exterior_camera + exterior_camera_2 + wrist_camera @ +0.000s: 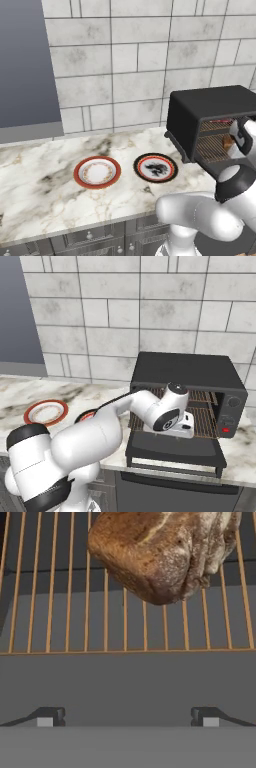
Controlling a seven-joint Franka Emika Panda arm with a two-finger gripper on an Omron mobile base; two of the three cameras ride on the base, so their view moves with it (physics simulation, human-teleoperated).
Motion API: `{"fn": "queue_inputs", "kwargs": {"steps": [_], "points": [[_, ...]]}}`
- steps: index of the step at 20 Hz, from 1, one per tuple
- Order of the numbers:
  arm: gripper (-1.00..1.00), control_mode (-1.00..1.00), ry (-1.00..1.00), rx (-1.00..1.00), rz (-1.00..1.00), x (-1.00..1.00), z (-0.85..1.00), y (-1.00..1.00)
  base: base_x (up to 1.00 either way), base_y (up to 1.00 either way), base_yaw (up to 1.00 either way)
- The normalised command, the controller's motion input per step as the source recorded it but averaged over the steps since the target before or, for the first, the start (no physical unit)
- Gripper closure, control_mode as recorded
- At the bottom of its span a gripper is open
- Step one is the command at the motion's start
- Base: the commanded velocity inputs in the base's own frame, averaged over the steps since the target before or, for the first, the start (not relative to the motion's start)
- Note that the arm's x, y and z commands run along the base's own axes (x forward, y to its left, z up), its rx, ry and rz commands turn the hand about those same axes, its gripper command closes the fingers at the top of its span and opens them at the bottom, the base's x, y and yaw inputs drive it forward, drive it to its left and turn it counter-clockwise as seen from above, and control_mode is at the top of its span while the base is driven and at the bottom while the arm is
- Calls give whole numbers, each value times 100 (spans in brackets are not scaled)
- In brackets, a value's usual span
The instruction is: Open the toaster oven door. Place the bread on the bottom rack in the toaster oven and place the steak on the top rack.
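Nearest, at the bottom of the hand view, the two small dark tips of the end effector (127, 718) are seen spread wide apart with nothing between them, so it is released and empty. Just beyond them a flat dark grey surface crosses the frame, judged to be the lowered black toaster oven door (172, 448); in the right base view it is seen folded down flat in front of the cavity, lower centre of the frame. Past that, the thin orange-lit wire grid of the bottom rack (60, 612) runs across the middle of the hand view, and the brown, dark-crusted chunk of bread (155, 552) rests on it at the upper centre to upper right. The bread thus lies ahead of the end effector and a little to the right of its centreline, its long axis slanted across the rack wires, well clear of both tips.

In the left base view the large matte-black boxy toaster oven (210, 107) sits at the right edge, and a flat red slab, judged to be the steak (220, 121), shows on the top rack (212, 127) inside the opening. Further left on the marbled white worktop (45, 175), two round plates stand bare: a black-rimmed one (155, 167) near the oven and a red-rimmed one (97, 172) beside it.

Both foods appear placed, so the coming move is judged to be a straight withdrawal away from the bread.
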Motion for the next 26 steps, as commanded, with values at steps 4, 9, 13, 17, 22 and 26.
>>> {"fn": "queue_inputs", "kwargs": {"steps": [4, 9, 13, 17, 22, 26], "points": [[-100, -100, 0, 9, 0, 24, -8, 0, 0, 0, 0], [-100, -100, -3, 7, 1, 7, -17, 0, 0, 0, 0], [-100, -100, -13, 5, 3, 0, -17, 0, 0, 0, 0], [-100, -100, -14, 2, 0, 22, -8, 3, 0, 0, 0], [-100, -100, -10, 0, 0, 26, -6, 5, 0, 0, 0], [-100, -100, -6, 0, 0, 11, -13, 3, 0, 0, 0]]}}
